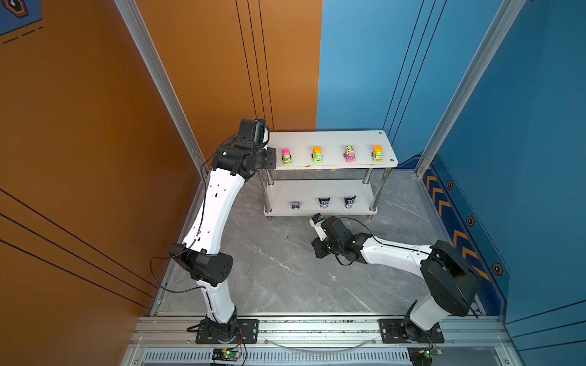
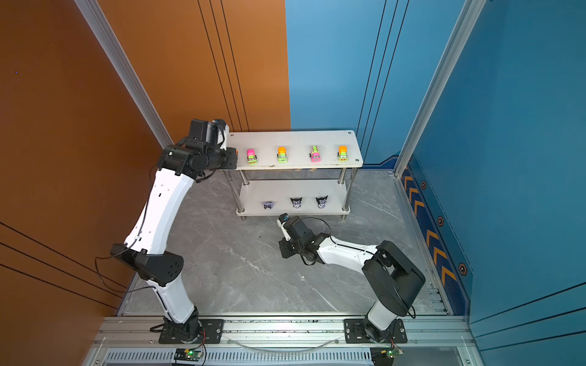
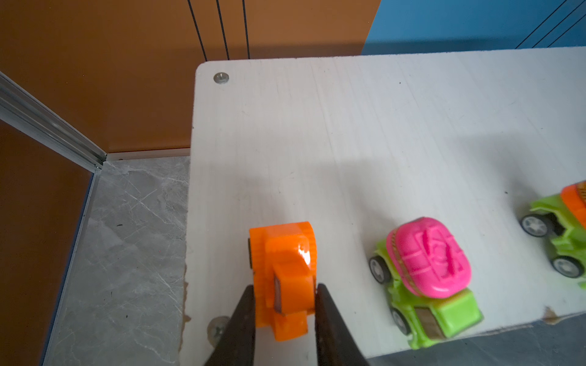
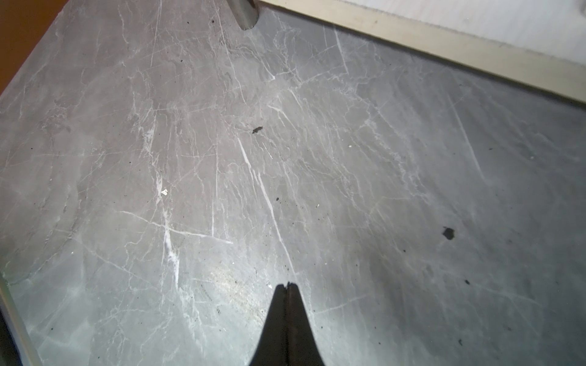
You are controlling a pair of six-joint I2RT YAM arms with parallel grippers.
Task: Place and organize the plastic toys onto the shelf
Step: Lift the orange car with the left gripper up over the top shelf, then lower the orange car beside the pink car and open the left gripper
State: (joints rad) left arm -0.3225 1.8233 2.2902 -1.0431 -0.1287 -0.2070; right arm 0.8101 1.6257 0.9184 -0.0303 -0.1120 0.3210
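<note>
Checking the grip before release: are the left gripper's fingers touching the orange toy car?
Touching. The left wrist view shows both fingers of the left gripper pressed against the sides of the orange toy car.

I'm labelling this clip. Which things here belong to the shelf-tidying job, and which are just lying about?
Job:
- shelf
- orange car in the left gripper
- four cars on the top tier
- three cat figures on the lower tier

Lying about:
- dark crumb on the table
</note>
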